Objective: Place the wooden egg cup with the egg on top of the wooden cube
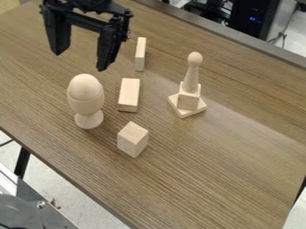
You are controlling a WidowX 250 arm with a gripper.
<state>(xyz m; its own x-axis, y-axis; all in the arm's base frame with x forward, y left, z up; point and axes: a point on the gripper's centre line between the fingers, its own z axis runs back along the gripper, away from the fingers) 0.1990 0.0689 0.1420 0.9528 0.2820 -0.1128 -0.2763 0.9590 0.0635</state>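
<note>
**Gripper wide and unloaded, nearest the upright egg in its cup**

Gripper (81, 61): fingers spread wide, nothing between them, hanging above the tabletop by the egg. Can't judge clearance from this angle.

Nearest thing: wooden egg (85, 86) seated in the egg cup (88, 120), camera's left side of the table (209, 179). Egg's long axis is vertical, rounded end up; cup upright on its round foot, same axis. Can't tell if the egg is loose in it.

Handling, my judgement: center over the vertical axis before dropping, fingers plumb, one each side. For egg only, close above the cup rim; for both, close lower on the bowl. Squeeze gently and evenly: the curved top can squirt out, and a one-sided touch could tip the narrow foot. Lift straight up. Yaw matters little, it's round; centering matters more.

Further out: oblong block (129, 95) beside the cup but apart, long axis running up the view. Cube (133, 139) near the foot, nearer the camera; watch fingertip clearance if going low. Thin block (140, 54) beyond the oblong one, also pointing up-view. Camera's right: round-headed peg (192, 76) upright on a small block (188, 102) on a square plate (184, 113).
</note>
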